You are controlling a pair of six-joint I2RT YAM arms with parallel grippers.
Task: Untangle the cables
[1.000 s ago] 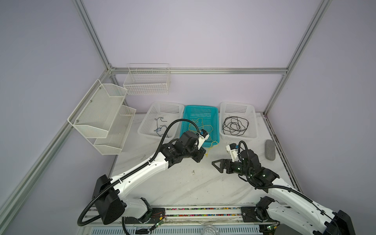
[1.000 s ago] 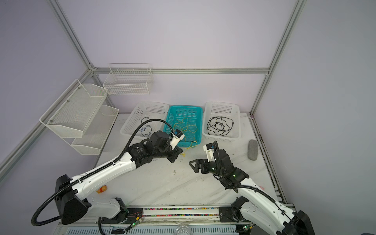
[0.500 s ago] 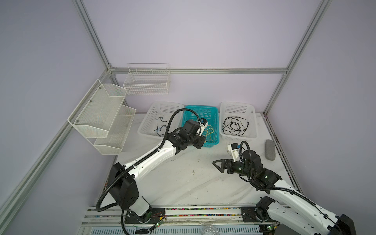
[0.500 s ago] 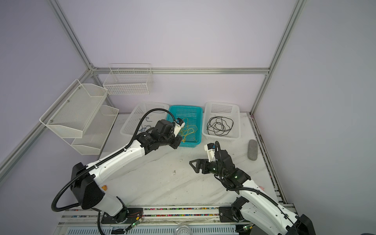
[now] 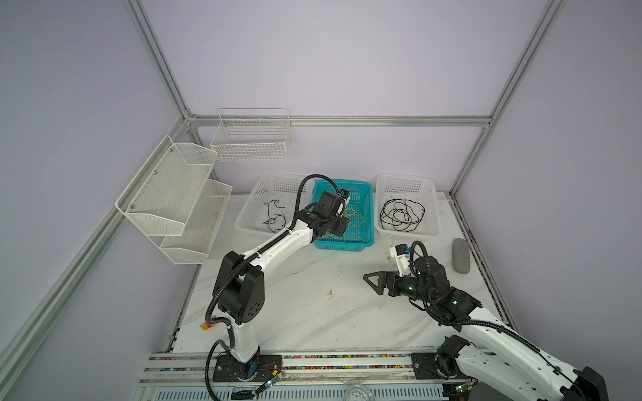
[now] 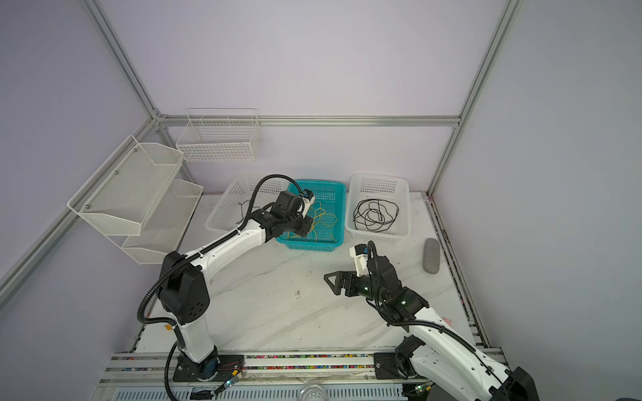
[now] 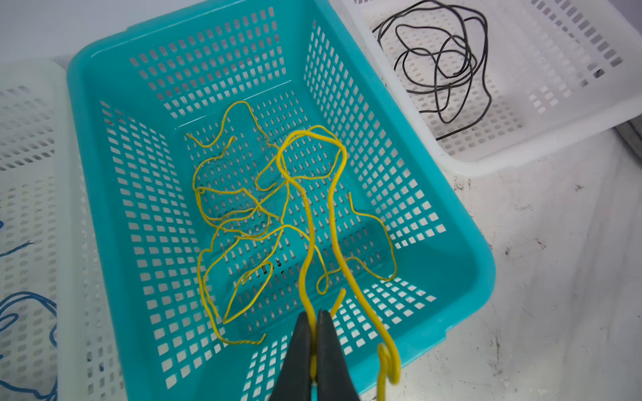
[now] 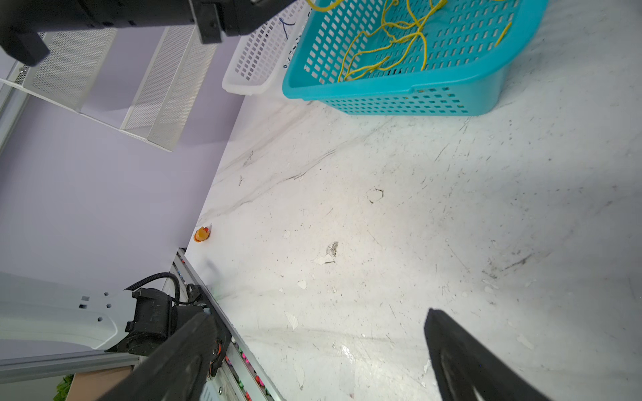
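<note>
Cables (image 6: 321, 222) sit sorted by colour in three plastic baskets along the far edge of a white marble table (image 5: 312, 312).

Nearest, at the table's near right corner, the right arm rises from its base and leans low toward the table's middle. The right gripper (image 5: 374, 284) points sideways toward the left edge, jaws spread wide with nothing between them. It is well apart from every cable, on the near side of the baskets. A grey oblong pad (image 5: 461, 256) lies by the right edge.

The left arm stands at the near edge, left of middle. Its elbow is bent above the base, and its forearm stretches away to the far edge, the wrist tipped down over the near left corner of the teal basket (image 5: 342, 245). The left gripper (image 7: 313, 314) is clamped on one yellow cable (image 7: 311, 225). From the jaws this strand runs out in a long narrow loop over the basket; its curled free end hangs beside the gripper, at the basket's near rim. Loose yellow cables (image 7: 222, 190) lie on the teal basket's floor.

Toward the left edge, the left white basket (image 5: 257, 194) holds blue cables (image 5: 276, 220). Toward the right edge, the right white basket (image 5: 406, 182) holds a coiled black cable (image 5: 403, 217). Beyond, a mesh shelf (image 5: 173, 194) and a wire rack (image 5: 250, 139) hang on the walls.
</note>
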